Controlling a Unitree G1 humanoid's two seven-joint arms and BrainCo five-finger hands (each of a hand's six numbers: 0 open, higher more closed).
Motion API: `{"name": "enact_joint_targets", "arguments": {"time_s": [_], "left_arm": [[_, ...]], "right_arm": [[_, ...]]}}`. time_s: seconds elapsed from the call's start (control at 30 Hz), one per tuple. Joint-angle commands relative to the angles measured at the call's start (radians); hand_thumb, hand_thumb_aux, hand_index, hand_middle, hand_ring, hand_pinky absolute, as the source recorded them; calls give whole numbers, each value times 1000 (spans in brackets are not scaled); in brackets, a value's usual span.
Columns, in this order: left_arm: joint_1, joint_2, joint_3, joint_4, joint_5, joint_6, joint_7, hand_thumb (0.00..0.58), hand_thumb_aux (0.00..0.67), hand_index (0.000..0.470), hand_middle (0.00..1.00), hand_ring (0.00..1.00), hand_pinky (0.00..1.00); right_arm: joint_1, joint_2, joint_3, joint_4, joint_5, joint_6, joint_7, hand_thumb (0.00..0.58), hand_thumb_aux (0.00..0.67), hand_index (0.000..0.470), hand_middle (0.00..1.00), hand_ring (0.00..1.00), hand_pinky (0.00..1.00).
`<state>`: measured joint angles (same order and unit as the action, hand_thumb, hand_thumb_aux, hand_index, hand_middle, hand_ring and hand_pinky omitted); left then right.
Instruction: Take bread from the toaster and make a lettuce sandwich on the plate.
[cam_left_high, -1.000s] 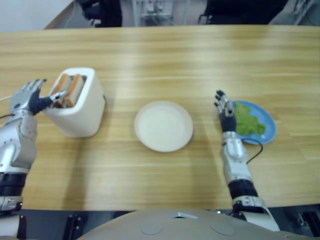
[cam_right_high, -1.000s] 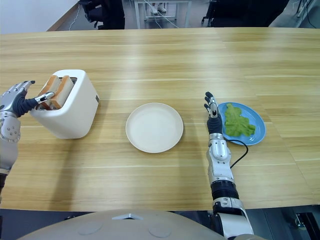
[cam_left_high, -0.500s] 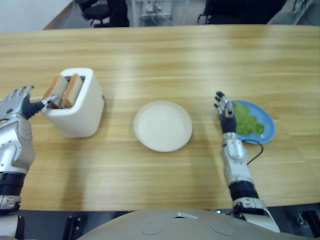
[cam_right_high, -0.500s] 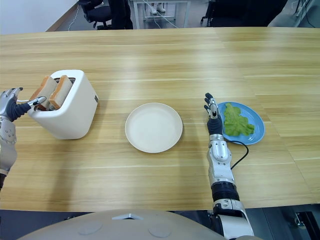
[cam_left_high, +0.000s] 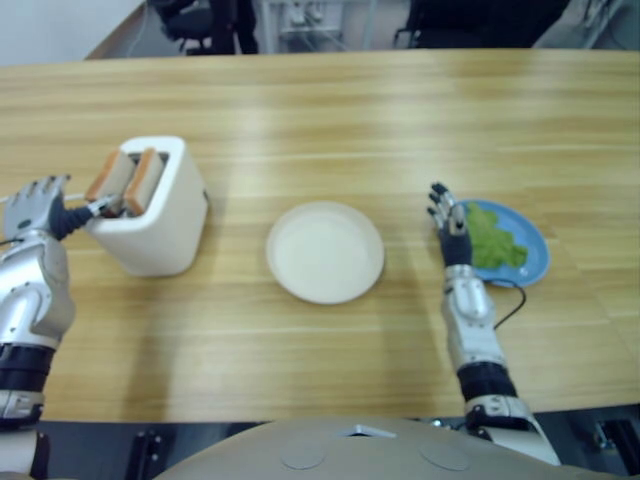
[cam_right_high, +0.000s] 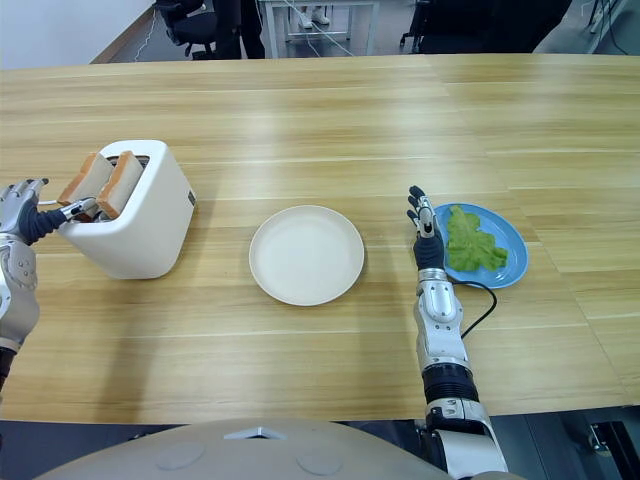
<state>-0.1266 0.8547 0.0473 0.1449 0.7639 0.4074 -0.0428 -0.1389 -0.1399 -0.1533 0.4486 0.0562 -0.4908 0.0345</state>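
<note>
A round cream plate lies bare on the wooden table, and everything else is placed from it. To the robot's left of the plate, well apart from it, stands a white toaster. Two slices of toasted bread stand upright side by side in its slots, their tops well above the toaster's rim. The outer slice is the one farther from the plate, and the inner slice is the one nearer to it.

The left hand is farther left again, beyond the toaster from the plate. It is raised beside the toaster's outer side and touches the lower edge of the outer slice. Whether it actually grips that slice cannot be told.

To the robot's right of the plate, near it, the right hand lies stretched flat and holds nothing, its fingers straight and pointing away from the robot. Just beyond this hand from the plate sits a blue plate, its rim close beside the hand. It carries a leaf of green lettuce. A thin dark cable loops on the table by the right wrist, on the side away from the cream plate.
</note>
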Motion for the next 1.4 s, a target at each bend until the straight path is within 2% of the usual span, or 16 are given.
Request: {"name": "enact_joint_targets", "arguments": {"time_s": [0.03, 0.07, 0.1, 0.13, 0.17, 0.2, 0.23, 0.73, 1.07, 1.13, 1.23, 1.4], "left_arm": [[-5, -19, -31, -11, 18, 3, 10, 0, 0, 0, 0, 0, 0], [-4, -22, -31, -13, 16, 2, 12, 0, 0, 0, 0, 0, 0], [-4, -28, -30, -18, 13, 1, 15, 360, 257, 177, 0, 0, 0], [-6, -33, -26, -23, 10, 0, 24, 360, 257, 177, 0, 0, 0], [-8, -35, -23, -27, 9, 0, 30, 512, 441, 303, 0, 0, 0], [-10, -40, -15, -35, 7, -2, 45, 512, 441, 303, 0, 0, 0], [-11, -43, -10, -40, 5, -3, 55, 580, 670, 460, 1000, 1000, 1000], [-16, -71, 31, -136, 5, -57, 203, 580, 670, 460, 1000, 1000, 1000], [12, -132, 240, -434, -8, -202, 441, 580, 670, 460, 1000, 1000, 1000], [20, -145, 284, -507, -10, -261, 492, 580, 670, 460, 1000, 1000, 1000], [48, -163, 313, -630, -16, -416, 584, 580, 670, 460, 1000, 1000, 1000], [41, -211, 252, -628, -76, -575, 566, 580, 670, 460, 1000, 1000, 1000]], "right_arm": [[3, 2, 5, -8, -7, 17, 1, 0, 0, 0, 0, 0, 0], [3, 2, 6, -7, -8, 17, 2, 0, 0, 0, 0, 0, 0], [4, 1, 5, -6, -8, 18, 2, 0, 0, 0, 0, 0, 0], [5, 0, 5, -5, -8, 18, 2, 0, 0, 0, 0, 0, 0], [6, 0, 4, -5, -8, 18, 3, 0, 0, 0, 0, 0, 0], [6, -1, 3, -2, -8, 18, 3, 0, 0, 0, 0, 0, 0], [6, -2, 3, -1, -8, 18, 3, 0, 0, 0, 0, 0, 0], [15, 8, 11, 3, -22, 23, 4, 0, 0, 0, 0, 0, 0], [16, 14, 24, 14, -32, 32, 9, 0, 0, 0, 0, 0, 0], [16, 15, 25, 15, -33, 32, 10, 0, 0, 0, 0, 0, 0], [17, 16, 29, 8, -30, 30, 8, 0, 0, 0, 0, 0, 0], [10, 13, 30, 13, -27, 28, 5, 0, 0, 0, 0, 0, 0]]}}
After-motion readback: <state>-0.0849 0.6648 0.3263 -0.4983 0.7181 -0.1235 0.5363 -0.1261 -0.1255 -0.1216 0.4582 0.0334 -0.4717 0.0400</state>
